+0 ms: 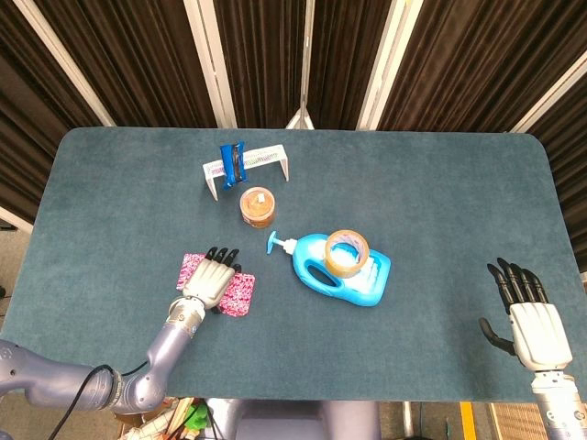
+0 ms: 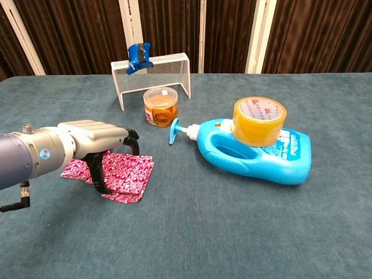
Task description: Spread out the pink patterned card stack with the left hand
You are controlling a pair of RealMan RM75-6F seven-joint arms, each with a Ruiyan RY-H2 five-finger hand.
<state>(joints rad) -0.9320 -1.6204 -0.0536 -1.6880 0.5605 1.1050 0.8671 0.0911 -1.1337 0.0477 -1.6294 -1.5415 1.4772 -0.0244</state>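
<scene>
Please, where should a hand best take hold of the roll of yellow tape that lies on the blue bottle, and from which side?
Probably from above. The tape roll lies flat on the side of the blue bottle, its hole facing up, so fingers could pinch the ring wall, one inside the hole and one outside, or span the outer rim.

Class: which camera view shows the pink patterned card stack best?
The chest view: the pink patterned card stack shows its pattern and fanned edges under the left hand. In the head view it is small and largely covered.

Head view looks steeply down on the whole table [image 1: 110, 183]; chest view faces it low, nearer, sharing the blue detergent bottle [image 1: 341, 273] [image 2: 256, 152].
</scene>
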